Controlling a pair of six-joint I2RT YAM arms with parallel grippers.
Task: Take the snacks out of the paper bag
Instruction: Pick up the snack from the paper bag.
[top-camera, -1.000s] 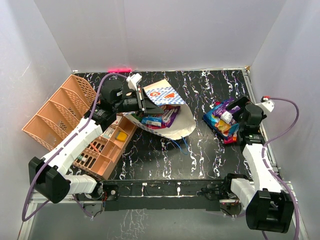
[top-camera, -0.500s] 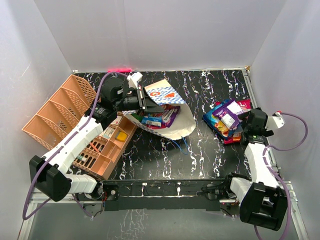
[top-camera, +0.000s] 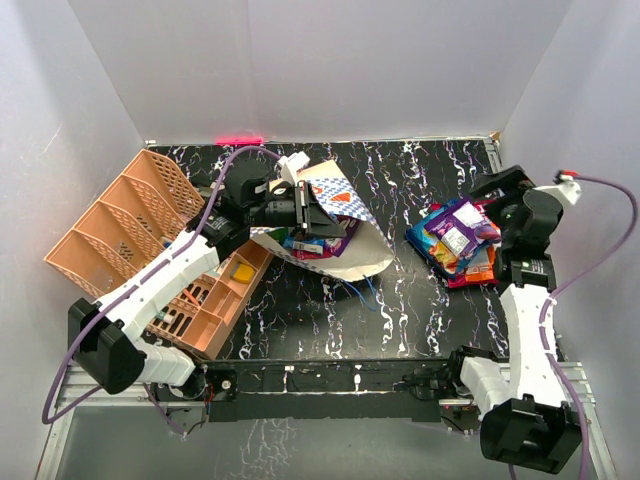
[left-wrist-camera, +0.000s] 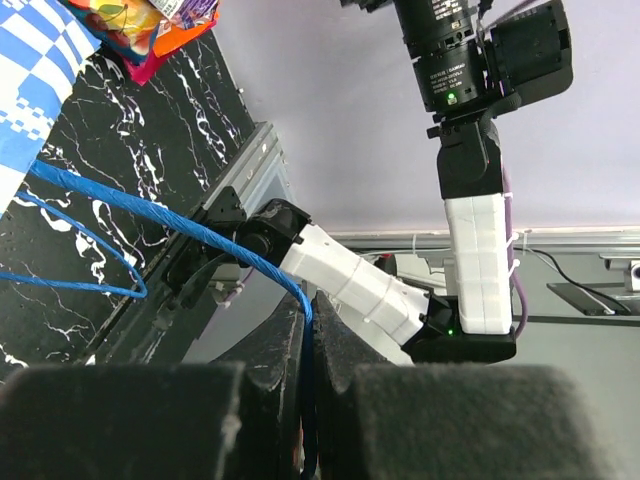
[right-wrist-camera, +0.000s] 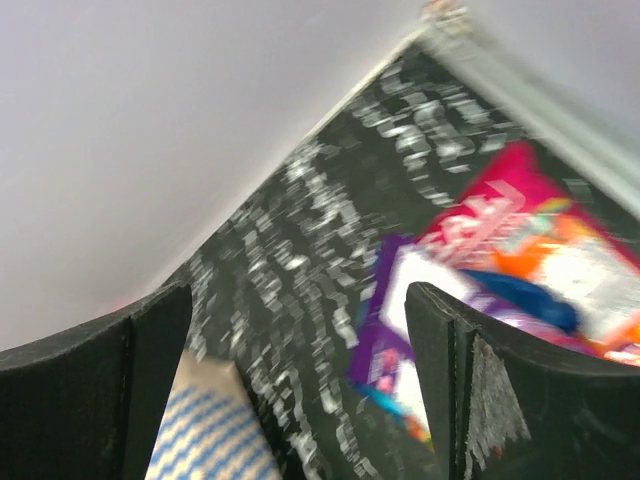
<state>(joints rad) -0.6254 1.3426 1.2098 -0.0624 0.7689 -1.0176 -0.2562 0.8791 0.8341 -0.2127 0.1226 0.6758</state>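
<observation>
The snacks (right-wrist-camera: 500, 265) are motion-blurred in the right wrist view, the paper bag (right-wrist-camera: 205, 432) edge-cropped.

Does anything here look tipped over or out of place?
Yes: the paper bag lies tipped on its side, snacks visible in its mouth, and the peach basket on the left sits askew.

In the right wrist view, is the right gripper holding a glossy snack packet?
No: the right gripper stands open and empty, the glossy snack packets lying on the black marbled table beyond.
</observation>
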